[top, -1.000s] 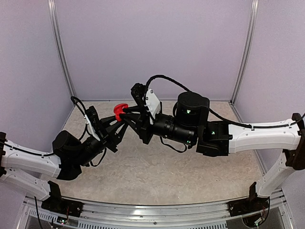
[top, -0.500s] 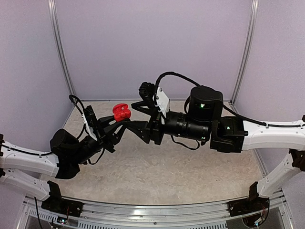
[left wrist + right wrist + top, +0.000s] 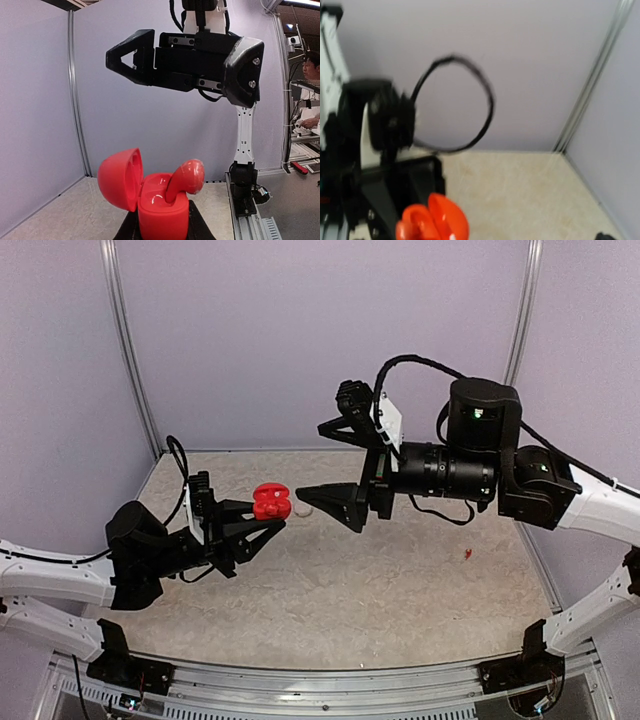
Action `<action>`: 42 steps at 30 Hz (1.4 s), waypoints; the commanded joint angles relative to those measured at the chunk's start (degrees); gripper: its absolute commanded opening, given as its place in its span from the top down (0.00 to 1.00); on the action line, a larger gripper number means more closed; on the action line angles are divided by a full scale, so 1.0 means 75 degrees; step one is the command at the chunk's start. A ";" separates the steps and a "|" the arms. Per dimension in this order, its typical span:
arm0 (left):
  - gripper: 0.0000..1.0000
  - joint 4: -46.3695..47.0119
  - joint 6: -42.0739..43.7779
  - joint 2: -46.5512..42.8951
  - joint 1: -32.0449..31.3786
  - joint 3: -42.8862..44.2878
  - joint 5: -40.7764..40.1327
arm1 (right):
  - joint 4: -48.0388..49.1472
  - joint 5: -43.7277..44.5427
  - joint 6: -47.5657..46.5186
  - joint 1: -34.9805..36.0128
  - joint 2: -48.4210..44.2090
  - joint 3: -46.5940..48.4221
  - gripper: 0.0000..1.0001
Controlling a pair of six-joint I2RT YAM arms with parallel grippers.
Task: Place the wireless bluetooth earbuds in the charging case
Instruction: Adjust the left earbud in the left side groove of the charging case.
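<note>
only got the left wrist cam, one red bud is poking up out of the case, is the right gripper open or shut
Observer: Open. In the top view the right gripper has its jaws wide apart, clear of the red charging case.
Operator: where's the second red bud
Observer: A tiny red thing lies on the table toward the right side. It is too small to say for sure that it's an earbud.
Operator: anything else near the case
Observer: A small whitish object shows just right of the case, partly hidden. I can't tell what it is.
</note>
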 commanded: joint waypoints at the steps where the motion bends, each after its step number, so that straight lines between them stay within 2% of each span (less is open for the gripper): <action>1: 0.96 -0.0258 -0.0400 -0.0018 0.0037 0.0390 0.0923 | -0.1402 -0.0471 -0.0344 -0.0014 0.0423 0.0389 0.01; 10: 0.97 -0.0321 -0.0491 0.0244 0.0032 0.0593 0.1704 | -0.1726 -0.0826 -0.0654 -0.0008 0.0651 0.0590 0.02; 42: 0.97 -0.0626 -0.0040 0.0496 -0.0167 0.0777 0.1676 | -0.1322 -0.1115 -0.0267 -0.0081 0.0982 0.0636 0.04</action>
